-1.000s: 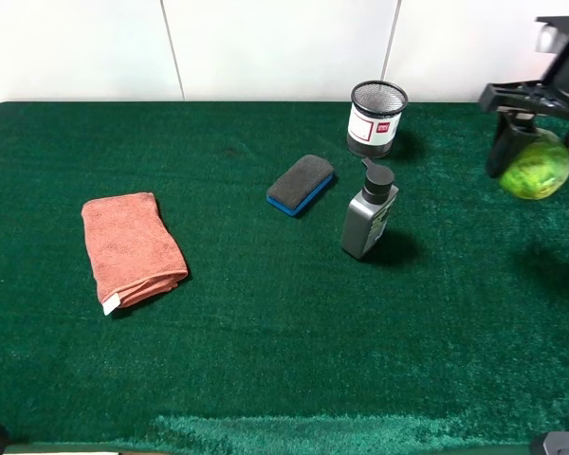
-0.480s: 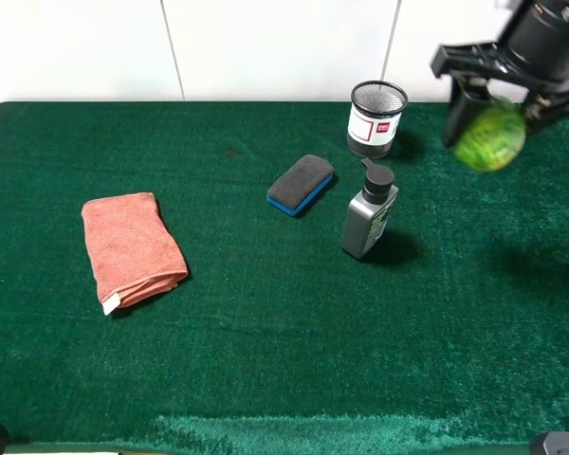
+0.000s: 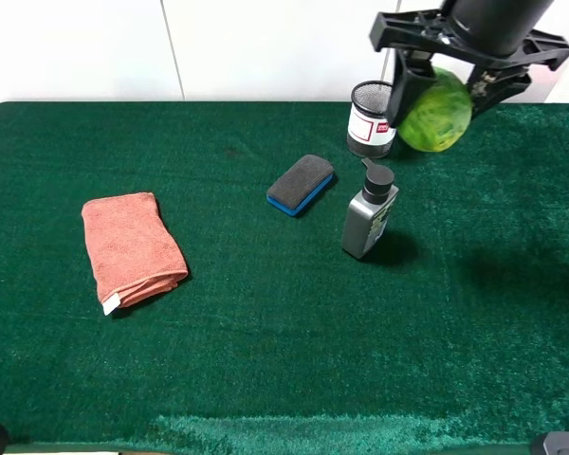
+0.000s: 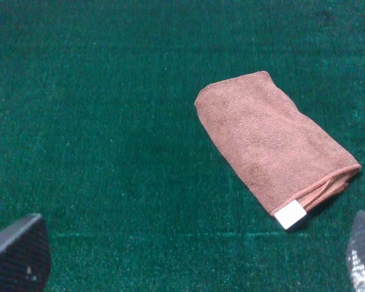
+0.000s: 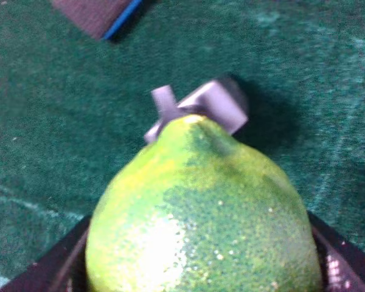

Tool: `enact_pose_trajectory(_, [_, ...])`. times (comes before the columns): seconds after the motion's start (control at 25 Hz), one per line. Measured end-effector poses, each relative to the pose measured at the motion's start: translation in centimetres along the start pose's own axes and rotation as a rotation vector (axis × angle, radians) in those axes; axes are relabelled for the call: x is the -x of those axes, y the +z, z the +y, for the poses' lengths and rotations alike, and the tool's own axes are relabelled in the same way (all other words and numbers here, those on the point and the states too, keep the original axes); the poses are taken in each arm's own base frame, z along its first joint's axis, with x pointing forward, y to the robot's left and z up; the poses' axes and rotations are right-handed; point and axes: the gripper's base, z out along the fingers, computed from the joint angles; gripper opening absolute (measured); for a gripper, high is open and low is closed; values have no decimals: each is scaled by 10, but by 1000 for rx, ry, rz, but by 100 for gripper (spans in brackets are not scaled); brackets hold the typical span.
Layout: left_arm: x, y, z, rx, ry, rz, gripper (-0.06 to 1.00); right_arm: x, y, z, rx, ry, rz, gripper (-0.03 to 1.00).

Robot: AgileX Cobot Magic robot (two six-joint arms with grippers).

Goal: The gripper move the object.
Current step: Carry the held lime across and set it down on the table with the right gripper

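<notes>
The object, a lime-green mottled ball (image 3: 434, 118), hangs in the air between the black fingers of my right gripper (image 3: 443, 93), above the back right of the green mat. It is just right of the mesh cup and behind the pump bottle. In the right wrist view the ball (image 5: 201, 213) fills the frame between the fingers (image 5: 344, 258), with the pump bottle (image 5: 210, 106) on the mat below it. My left gripper (image 4: 191, 258) is open and empty over the mat near the towel; only its two fingertips (image 4: 18, 255) show.
A grey pump bottle (image 3: 368, 213) stands mid-table. A black eraser with a blue base (image 3: 302, 184) lies to its left. A black mesh cup (image 3: 375, 118) stands at the back. A folded salmon towel (image 3: 133, 248) lies at the left, also in the left wrist view (image 4: 274, 140).
My right gripper has carried the green ball leftward and higher, from the right edge of the table to beside the mesh cup. Nothing else has moved.
</notes>
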Motion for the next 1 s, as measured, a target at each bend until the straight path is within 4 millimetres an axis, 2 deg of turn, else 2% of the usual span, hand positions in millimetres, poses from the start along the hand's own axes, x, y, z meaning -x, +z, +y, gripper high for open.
enact_pose_trajectory(0.4, [0, 0, 0, 0, 0, 0, 99, -9, 7, 41, 63, -85, -20, 46])
enact_pose_trajectory(1.0, [0, 0, 0, 0, 0, 0, 99, -5, 74, 108, 125, -207, -26, 46])
